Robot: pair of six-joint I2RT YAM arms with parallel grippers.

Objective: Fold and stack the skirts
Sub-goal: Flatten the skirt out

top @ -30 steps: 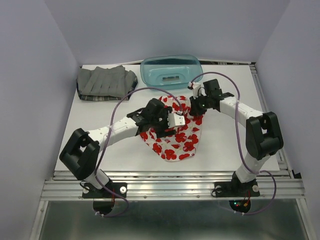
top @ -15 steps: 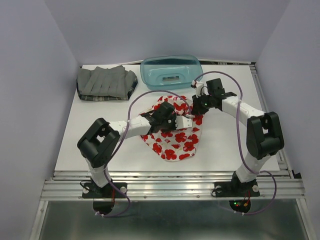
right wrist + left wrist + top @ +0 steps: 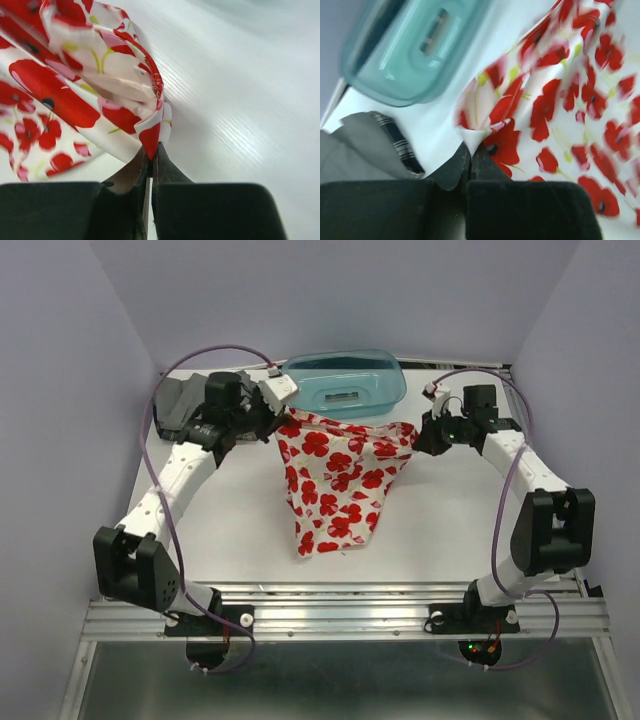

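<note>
Far edge of the desk (image 3: 230, 530) is pretty crowded: teal basket (image 3: 345, 380) mid-edge, grey skirt (image 3: 172, 400) in the far left corner, and the red-print skirt (image 3: 340, 480) strung from left pincer (image 3: 283, 418) to right pincer (image 3: 415, 437) just in front of the basket. Both near corners are wide open.

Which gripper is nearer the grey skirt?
Left. The left gripper pinches a corner of the red-print skirt close beside the grey skirt; the right gripper holds the opposite corner, far off to the right.
</note>
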